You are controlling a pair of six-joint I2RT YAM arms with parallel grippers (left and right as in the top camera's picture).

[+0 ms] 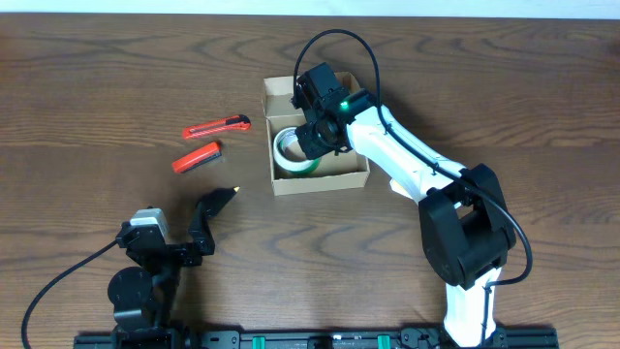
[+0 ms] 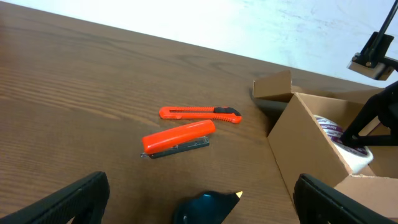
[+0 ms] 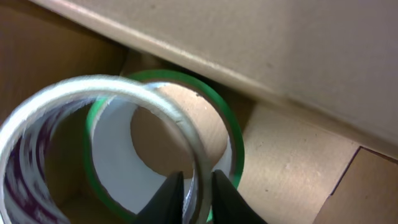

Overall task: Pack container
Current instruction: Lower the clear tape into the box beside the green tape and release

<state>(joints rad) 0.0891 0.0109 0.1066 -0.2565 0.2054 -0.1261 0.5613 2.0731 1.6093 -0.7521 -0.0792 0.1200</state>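
- Overhead: the box [image 1: 320, 182] sits mid-table with its flap [image 1: 279, 92] open at the far-left corner. The right claw [image 1: 317, 139] reaches into it above a green roll [image 1: 291, 167] that lies by the left wall. Nothing pins the box, so a sideways pull on the way out could drag it across the table [image 1: 97, 78].
- Overhead: the left claw [image 1: 215, 204] rests near the front-left, well apart from the box. The cutter [image 1: 217, 126] and stapler [image 1: 197, 157] lie left of the box, not yet packed.
- Left wrist: this claw is spread wide and holds nothing, with its fingers [image 2: 81, 196] at the lower corners.
  - Cutter and stapler lie flat and just beside each other — a grab at one may shove the other.
  - Both are low, so the tips could scrape the wood.
  - The box's near wall stands tall, and anything carried in low would knock it.
- Right wrist: the right claw pinches the band of a clear roll [image 3: 74, 106], one finger inside the ring and one outside. The roll hangs tilted, overlapping the green one.
  - Let go here, it could land on the green roll's rim, lean and stand above the box's edge — then the flap may not shut.
  - The pinch covers only a narrow strip of the band, so the roll may swivel or slip.
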